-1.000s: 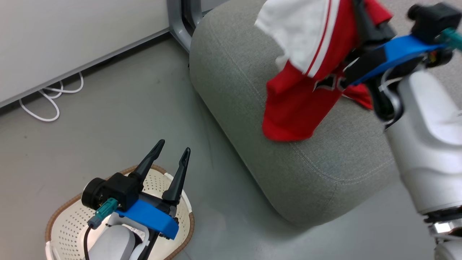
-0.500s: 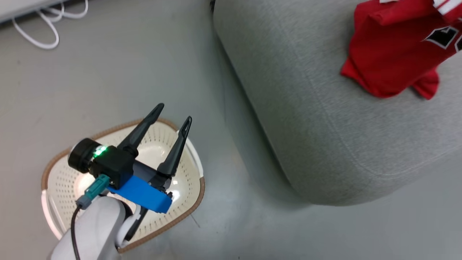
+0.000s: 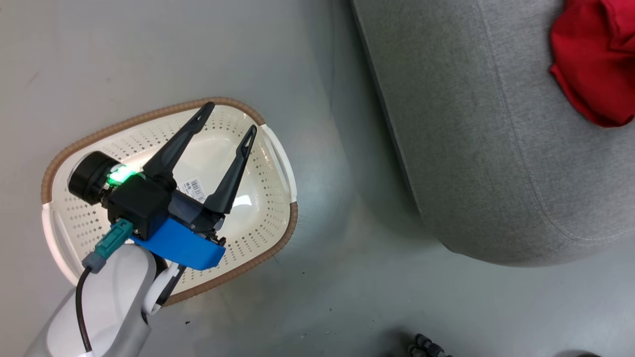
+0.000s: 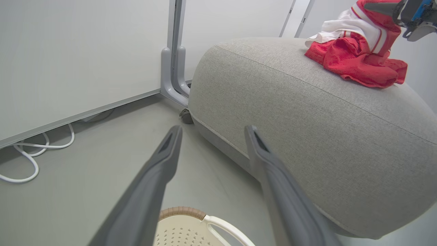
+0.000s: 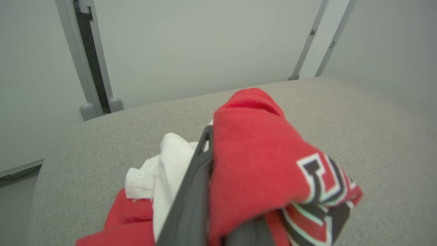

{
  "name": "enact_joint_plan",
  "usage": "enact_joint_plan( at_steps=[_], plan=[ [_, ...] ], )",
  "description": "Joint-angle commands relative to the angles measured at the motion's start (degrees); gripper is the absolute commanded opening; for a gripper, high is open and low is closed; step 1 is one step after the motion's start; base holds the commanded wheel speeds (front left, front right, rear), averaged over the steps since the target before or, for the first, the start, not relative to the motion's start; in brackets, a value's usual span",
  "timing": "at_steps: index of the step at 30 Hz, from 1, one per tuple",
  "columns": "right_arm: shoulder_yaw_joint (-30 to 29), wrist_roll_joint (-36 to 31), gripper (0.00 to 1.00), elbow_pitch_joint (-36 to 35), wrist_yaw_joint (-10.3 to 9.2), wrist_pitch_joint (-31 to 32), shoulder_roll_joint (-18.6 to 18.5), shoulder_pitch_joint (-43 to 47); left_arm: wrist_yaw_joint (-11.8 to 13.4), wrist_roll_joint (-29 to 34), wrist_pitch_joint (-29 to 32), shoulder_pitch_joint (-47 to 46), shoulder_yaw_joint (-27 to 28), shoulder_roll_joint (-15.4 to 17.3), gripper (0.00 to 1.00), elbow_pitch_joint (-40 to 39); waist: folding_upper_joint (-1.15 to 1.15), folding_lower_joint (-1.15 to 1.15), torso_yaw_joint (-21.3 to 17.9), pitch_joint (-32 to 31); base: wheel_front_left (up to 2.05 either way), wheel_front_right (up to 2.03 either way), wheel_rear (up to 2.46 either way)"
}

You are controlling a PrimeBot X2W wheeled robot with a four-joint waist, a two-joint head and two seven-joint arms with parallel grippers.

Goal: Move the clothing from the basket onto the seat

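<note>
While my left gripper (image 3: pixel 231 116) hangs with its fingers (image 3: pixel 176 144) spread wide apart and nothing between them, the right gripper (image 4: pixel 380 7) has its fingers (image 5: pixel 193 194) pressed together on the clothing (image 5: pixel 259 164). In the right wrist view a fold of red cloth is draped over and pinched between them, with the dark white-outlined letters at the lower right of the frame and a white piece bunched to the left of the visible finger.

Under the left fingers, at the lower left of the head view, I see the basket (image 3: pixel 149 116) standing on the grey floor (image 3: pixel 347 297), with a barcode label (image 3: pixel 194 190) stuck to its bottom. The fingertips reach over its upper rim; I cannot tell whether they touch it.

The clothing lies in a heap on top of the seat (image 3: pixel 486 148), at the upper right of the head view, with its top drawn up to the right fingers in the left wrist view. The seat is beside the basket but apart from it. At the far left of the left wrist view a white cable (image 4: pixel 30 160) loops along the foot of a pale wall panel (image 4: pixel 85 61).
</note>
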Motion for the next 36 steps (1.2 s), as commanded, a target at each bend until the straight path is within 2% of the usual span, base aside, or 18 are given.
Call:
enact_joint_plan(
  at_steps=[1,7,8,9,10,11,20,26,36],
  plan=[
    [-0.4,-1.1,0.00,0.3,0.01,-0.2,1.0,0.1,0.1,0.2,-0.1,-1.1,0.0,0.3,1.00,-0.4,0.00,-0.01,0.5,0.7,0.00,0.00,0.00],
    [-1.7,-2.6,0.00,0.0,0.01,-0.3,2.0,0.1,0.3,0.1,-0.2,-1.7,-0.1,0.1,1.00,-0.1,0.00,-0.01,1.0,0.7,0.00,0.00,0.00],
    [-2.0,-3.0,0.09,0.0,0.01,-0.3,2.2,0.2,0.3,0.0,-0.2,-1.7,-0.2,0.0,1.00,0.0,0.00,-0.01,1.0,0.5,0.00,0.00,0.00],
    [-2.1,-3.4,0.38,0.2,0.01,-0.3,2.4,0.4,0.3,0.0,-0.3,-1.7,-0.3,-0.1,1.00,0.2,0.00,-0.01,1.1,0.4,0.00,0.00,0.00],
    [-2.3,-3.8,0.58,0.3,0.01,-0.3,2.4,0.5,0.3,-0.1,-0.3,-1.8,-0.3,-0.2,1.00,0.4,0.00,-0.01,1.2,0.2,0.00,0.00,0.00],
    [-2.4,-4.3,0.99,0.5,0.01,-0.3,2.4,0.5,0.3,-0.2,-0.4,-1.8,-0.4,-0.2,1.00,0.5,0.00,-0.01,1.3,0.0,0.00,0.00,0.00],
    [-3.0,-7.2,1.00,1.8,0.01,-0.3,2.2,1.4,0.2,-1.0,-0.7,-0.8,-0.3,-1.6,1.00,2.5,0.00,-0.01,1.9,-3.1,0.00,0.00,0.00],
    [-2.1,-8.7,1.00,2.1,0.01,-0.3,3.3,3.6,0.1,-2.0,-1.0,0.5,0.1,-3.3,1.00,4.7,0.00,-0.01,2.4,-6.7,0.00,0.00,0.00],
    [0.5,-10.6,1.00,2.9,0.01,-0.2,4.0,9.4,-0.3,-2.6,-1.0,5.0,3.6,-7.7,1.00,6.8,0.00,-0.01,3.6,-15.3,0.00,0.00,0.00]
  ],
)
